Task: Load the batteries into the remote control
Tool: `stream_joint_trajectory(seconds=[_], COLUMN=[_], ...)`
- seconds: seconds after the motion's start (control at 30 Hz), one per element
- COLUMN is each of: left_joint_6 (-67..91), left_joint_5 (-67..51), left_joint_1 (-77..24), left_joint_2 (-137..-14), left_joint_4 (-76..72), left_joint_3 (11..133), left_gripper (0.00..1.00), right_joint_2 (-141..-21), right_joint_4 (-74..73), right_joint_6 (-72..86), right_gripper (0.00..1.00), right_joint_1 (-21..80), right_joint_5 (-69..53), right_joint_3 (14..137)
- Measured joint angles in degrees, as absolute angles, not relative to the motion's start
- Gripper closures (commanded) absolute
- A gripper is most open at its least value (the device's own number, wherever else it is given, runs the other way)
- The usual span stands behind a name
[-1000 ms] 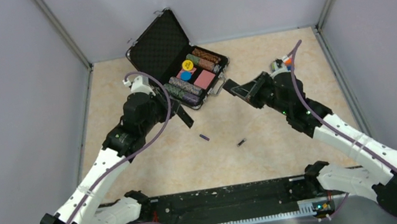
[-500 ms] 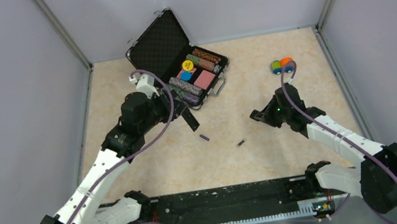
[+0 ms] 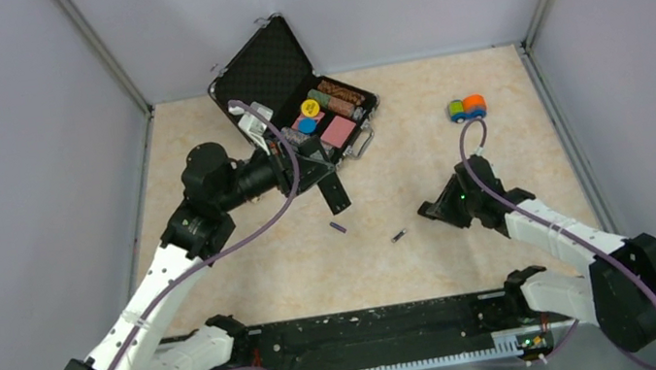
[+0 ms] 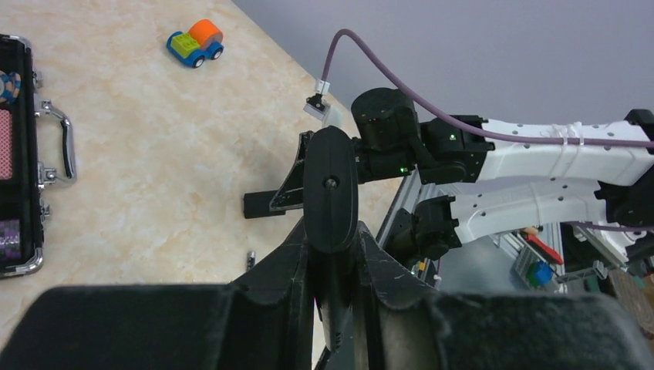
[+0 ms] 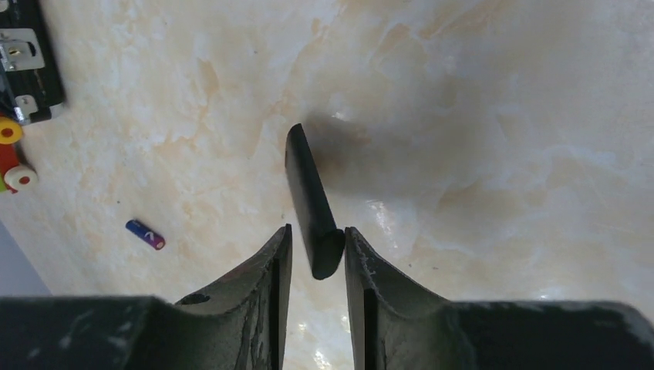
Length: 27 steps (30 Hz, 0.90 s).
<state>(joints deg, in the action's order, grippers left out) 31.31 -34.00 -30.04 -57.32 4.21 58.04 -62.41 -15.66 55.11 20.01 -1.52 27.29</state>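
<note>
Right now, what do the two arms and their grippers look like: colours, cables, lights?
The left arm and the right arm have white shells with black joints. A purple cable loops along each. The left gripper and the right gripper have matte black, wedge-shaped fingers. A small green light glows near the right wrist.

The left gripper (image 4: pixel 332 245) clamped the remote control (image 4: pixel 330 185) between its 2 fingers (image 4: pixel 287 266), the black bar pointing away from the lens. Beyond it the right arm (image 4: pixel 532 154) reached low over the marbled table (image 4: pixel 154 154), a flat black cover piece (image 4: pixel 258 206) at its tip and 1 slim battery (image 4: pixel 251 258) nearby. A toy car (image 4: pixel 194 44) sat far off, and a case (image 4: pixel 23 193) with a metal handle lined the left edge.
</note>
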Motion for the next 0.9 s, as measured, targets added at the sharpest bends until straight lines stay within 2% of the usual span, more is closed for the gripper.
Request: stream_joint_trajectory(seconds=[0.03,0.13,0.27,0.43,0.6,0.73,0.9], left_joint_6=[30.8,28.9,26.9,25.8,26.5,27.5,28.8], left_joint_5=[-34.7,-35.0,-32.2,-23.4,-15.0,-10.7,-6.8], left_joint_1=[-30.0,-30.0,-30.0,-30.0,-30.0,-30.0,-29.9], left_joint_2=[-57.4,-57.7,-57.6,-57.6,-57.5,-56.7,-54.9], left_joint_4=[4.1,4.1,5.2,9.7,14.0,15.6,17.4], left_joint_3=[58.0,58.0,58.0,58.2,58.2,58.1,57.7], left_gripper=[1.0,1.0,1.0,1.0,1.0,1.0,1.0], right_joint_2=[-62.4,-62.2,-60.6,-59.2,-57.2,-57.9,-65.7], right_joint_4=[-15.7,-17.0,-20.4,-26.8,-27.1,-25.8,-26.3], right_joint_6=[55.2,55.6,55.7,54.5,52.9,51.4,52.7], right_gripper=[0.52,0.41,0.33,0.31,0.32,0.37,0.45], right_joint_1=[20.0,20.0,20.0,20.0,21.7,28.4,36.1], right_joint_5=[-1.3,-0.8,1.0,2.7,2.5,3.7,9.1], right_joint_3=[27.1,26.3,26.3,29.1,33.0,37.6,45.0])
